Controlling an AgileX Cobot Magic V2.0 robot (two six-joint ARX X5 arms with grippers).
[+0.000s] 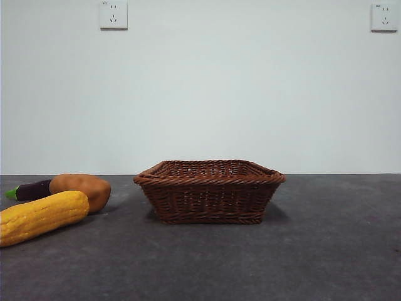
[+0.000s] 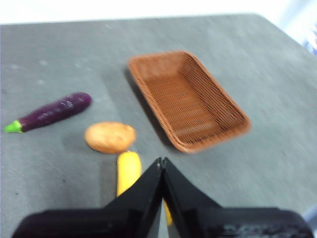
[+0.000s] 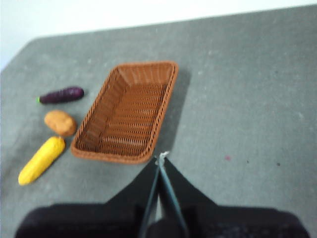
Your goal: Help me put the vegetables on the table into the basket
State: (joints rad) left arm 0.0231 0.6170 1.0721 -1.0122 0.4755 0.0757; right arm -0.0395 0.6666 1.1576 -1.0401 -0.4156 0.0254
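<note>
Left gripper (image 2: pixel 162 161) pinched closed, empty, hovering over corn cob (image 2: pixel 128 171); cob's long axis toward 12 o'clock, potato (image 2: pixel 110 137) beyond, eggplant (image 2: pixel 49 112) at 10. Right gripper (image 3: pixel 161 159) closed, empty, nearer wicker basket (image 3: pixel 126 111). Left arm nearer vegetables, all on table (image 1: pixel 326 251).

Corn (image 1: pixel 41 217), potato (image 1: pixel 83 189), eggplant (image 1: pixel 29 190) beside empty basket (image 1: pixel 209 191)

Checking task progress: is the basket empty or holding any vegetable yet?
Empty. Both wrist views show the basket's bare woven floor; the corn, potato and eggplant lie on the table beside it.
</note>
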